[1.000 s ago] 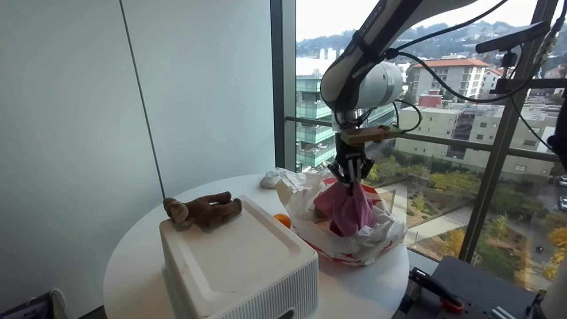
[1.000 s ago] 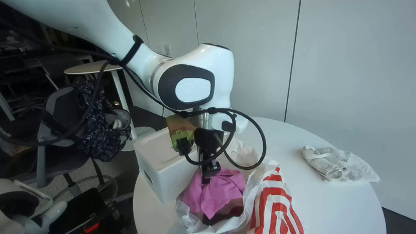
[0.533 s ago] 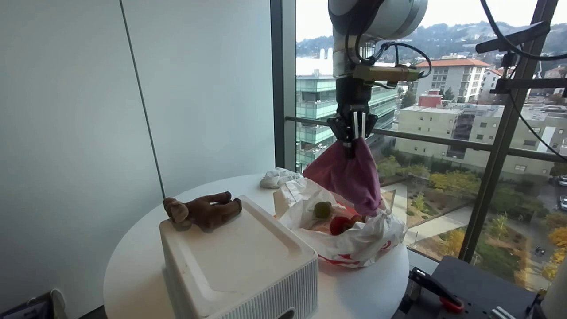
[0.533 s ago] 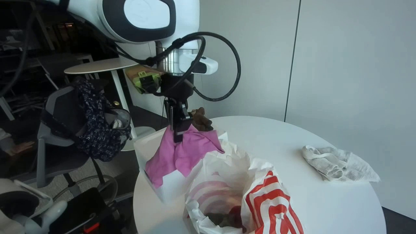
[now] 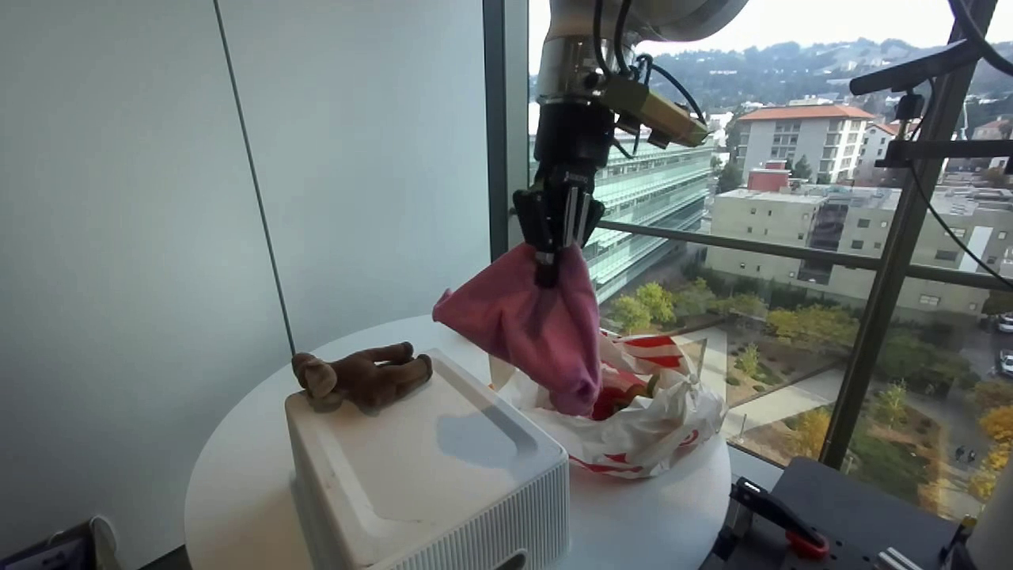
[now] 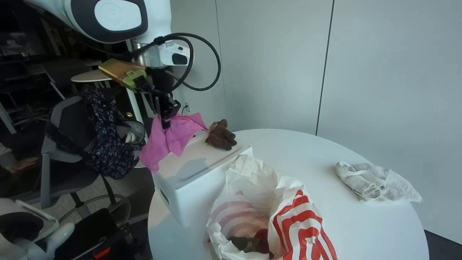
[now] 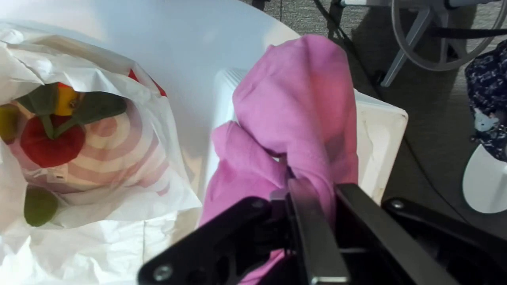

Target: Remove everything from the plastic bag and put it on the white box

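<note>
My gripper (image 5: 548, 265) is shut on the pink cloth (image 5: 526, 332), which hangs in folds in the air. In the exterior views it is above the side of the white box, clear of the plastic bag (image 6: 306, 224), with a shadow on the box's lid. A brown plush (image 5: 372, 380) lies on that lid. Inside the open bag, the wrist view shows a red item (image 7: 53, 144) with green leaves, a yellow piece (image 7: 65, 101) behind it and a green fruit (image 7: 39, 206). The cloth covers much of the box in the wrist view.
A crumpled white cloth (image 6: 375, 184) lies on the round white table (image 6: 361, 224). Beyond the box, a chair with a dark patterned bag (image 6: 108, 144) stands beside the table. A wall (image 5: 142, 237) and a window frame (image 5: 497, 142) rise behind.
The pink cloth has come up out of the bag in my gripper and moved over toward the white box. Red and green items in the bag are now uncovered.
</note>
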`<move>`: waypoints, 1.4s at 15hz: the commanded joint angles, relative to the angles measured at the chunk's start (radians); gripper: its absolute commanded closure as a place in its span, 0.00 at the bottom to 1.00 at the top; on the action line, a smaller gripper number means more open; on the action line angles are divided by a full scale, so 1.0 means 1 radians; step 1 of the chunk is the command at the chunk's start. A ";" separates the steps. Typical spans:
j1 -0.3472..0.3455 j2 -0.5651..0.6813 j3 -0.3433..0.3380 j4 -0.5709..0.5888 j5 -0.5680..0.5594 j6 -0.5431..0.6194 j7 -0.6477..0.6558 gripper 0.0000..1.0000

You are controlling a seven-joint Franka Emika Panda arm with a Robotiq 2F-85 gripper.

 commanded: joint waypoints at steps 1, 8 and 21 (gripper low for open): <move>0.099 0.080 0.070 -0.036 0.068 0.199 -0.087 0.97; 0.184 0.343 0.200 -0.039 0.013 0.602 -0.069 0.97; 0.054 0.435 -0.019 -0.068 -0.695 0.974 0.364 0.07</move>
